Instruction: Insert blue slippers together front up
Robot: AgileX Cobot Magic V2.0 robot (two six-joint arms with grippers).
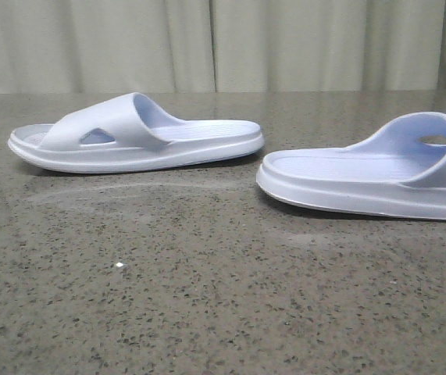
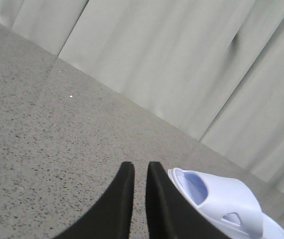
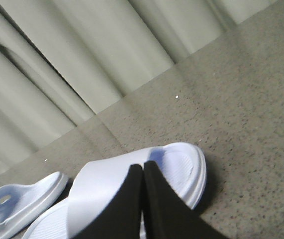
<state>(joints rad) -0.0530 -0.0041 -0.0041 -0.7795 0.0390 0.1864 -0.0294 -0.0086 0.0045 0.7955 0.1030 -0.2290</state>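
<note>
Two pale blue foam slippers lie soles down on the speckled stone table (image 1: pixel 207 312), the left slipper (image 1: pixel 137 134) apart from the right slipper (image 1: pixel 371 168). Left gripper (image 2: pixel 141 172) hovers slightly open and right gripper (image 3: pixel 142 169) closed, both empty, probably before reaching.

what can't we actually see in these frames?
- Right slipper: toe end cut off by the front view's right edge.
- Left slipper: heel end runs off the left wrist view's edge.
- Right gripper: covers the middle of the nearer slipper in the right wrist view.
- Both arms: absent from the front view.
</note>
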